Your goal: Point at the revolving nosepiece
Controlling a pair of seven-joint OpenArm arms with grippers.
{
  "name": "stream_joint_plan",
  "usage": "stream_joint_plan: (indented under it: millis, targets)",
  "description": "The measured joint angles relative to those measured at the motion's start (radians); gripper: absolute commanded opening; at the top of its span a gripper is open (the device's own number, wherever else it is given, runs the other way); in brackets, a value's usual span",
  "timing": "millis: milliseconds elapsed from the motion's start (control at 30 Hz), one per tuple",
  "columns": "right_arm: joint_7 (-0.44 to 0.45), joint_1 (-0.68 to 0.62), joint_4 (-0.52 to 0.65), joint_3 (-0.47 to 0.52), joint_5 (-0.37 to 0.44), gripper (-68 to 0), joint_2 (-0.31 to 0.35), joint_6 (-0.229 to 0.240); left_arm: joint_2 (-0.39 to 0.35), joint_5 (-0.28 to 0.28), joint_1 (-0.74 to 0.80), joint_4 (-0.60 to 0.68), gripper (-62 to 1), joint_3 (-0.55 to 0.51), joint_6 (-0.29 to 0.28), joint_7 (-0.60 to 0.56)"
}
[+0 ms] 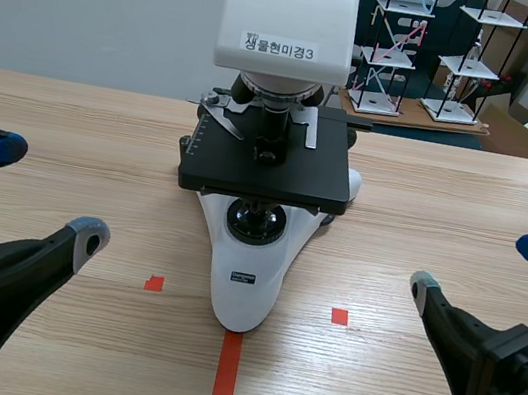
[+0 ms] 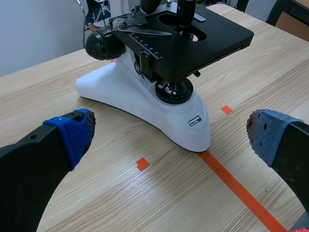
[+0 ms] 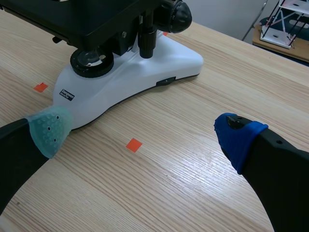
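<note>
Scene view shows two grippers, both with fingers spread wide and holding nothing. The left gripper point(image 1: 42, 191) hangs over the near left of the table point(image 1: 448, 188), the right gripper point(image 1: 482, 266) over the near right. Between them, well apart from both, stands one white microscope point(image 1: 243, 290). Its one revolving nosepiece point(image 1: 276, 93) sits under the white head, above the black stage point(image 1: 267, 168). Far right, beyond the table, stand two rack models point(image 1: 391, 46).
</note>
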Motion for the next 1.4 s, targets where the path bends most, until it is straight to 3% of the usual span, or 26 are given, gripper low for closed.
stream_joint_plan:
  millis: [733,900,1233,1400]
  targets:
    - [0.035,0.000,0.000,0.000,0.040,-3.5,0.000,0.003,0.000,0.000,0.000,0.000,1.4,0.000,0.000,0.004]
    - [0.040,0.000,0.000,0.000,0.033,-18.6,0.000,0.003,0.000,0.000,0.000,0.000,1.4,0.000,0.000,0.004]
    - [0.109,0.059,0.000,-0.027,0.006,-65.2,0.000,0.006,0.000,0.000,0.000,0.000,1.4,0.000,0.000,0.004]
    - [0.109,0.165,0.000,-0.116,-0.047,-66.5,0.000,0.008,0.000,0.000,0.000,0.000,1.4,0.000,0.000,0.004]
